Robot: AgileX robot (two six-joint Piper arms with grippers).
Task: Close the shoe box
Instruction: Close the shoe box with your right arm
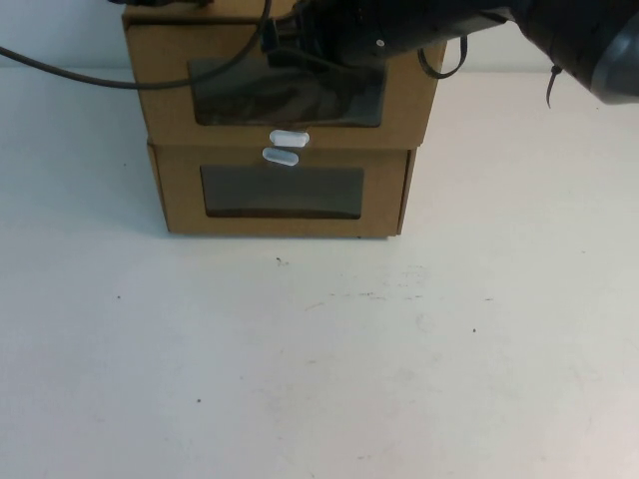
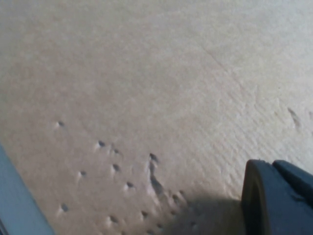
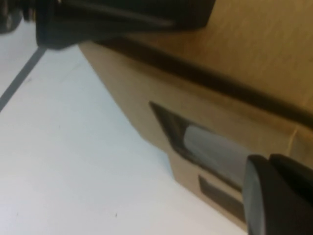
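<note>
Resting on the twin box (image 1: 280, 190), the shoe box (image 1: 160, 85) stands at the far edge of the white counter (image 1: 319, 359). Right pincer (image 1: 300, 45) is against its window; left pincer (image 2: 279, 196) hovers over cardboard. Neither's opening can be determined.

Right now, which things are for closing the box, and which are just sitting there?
For the job:
- upper shoe box, white tab under its window
- right end effector, beside the boxes' front
- left end effector, close over cardboard

Just sitting there:
- lower box, tab above its window
- table
</note>
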